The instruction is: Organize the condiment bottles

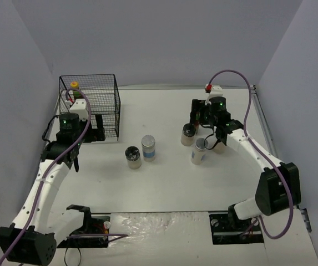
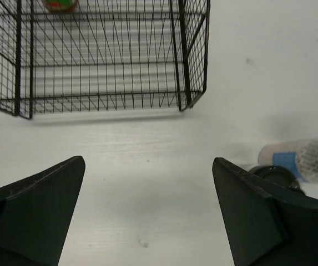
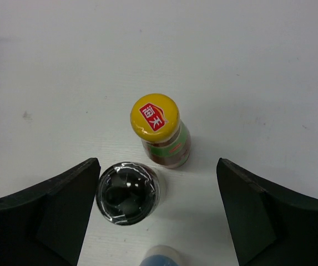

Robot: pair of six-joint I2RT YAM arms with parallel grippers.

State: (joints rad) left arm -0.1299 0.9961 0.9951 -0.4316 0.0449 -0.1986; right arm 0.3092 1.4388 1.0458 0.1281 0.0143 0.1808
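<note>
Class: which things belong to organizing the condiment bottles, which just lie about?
Belong: racked sauce bottle; tabletop sauce bottle; central dark-lidded jar; central silver-lidded jar; black-lidded jar; pale-lidded jar; wire rack.
Just there: purple cable.

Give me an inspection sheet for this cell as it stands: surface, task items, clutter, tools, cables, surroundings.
Surface: white table, a few faint specks, no spills seen.
Job's things: one sauce bottle inside the black wire rack; second sauce bottle upright on the table beside a black-lid jar; dark-lid jar and silver-lid jar mid-table; blue-label jar by the right arm, another apparently half hidden behind that arm.
Clutter: nothing seen.
Grippers: left tool open, empty, facing the rack; right tool open, second bottle just ahead of its fingers, black-lid jar below them, neither clamped.
Cables: left purple cable and right purple cable loop above the arms.
Surroundings: plain blue-grey walls.
</note>
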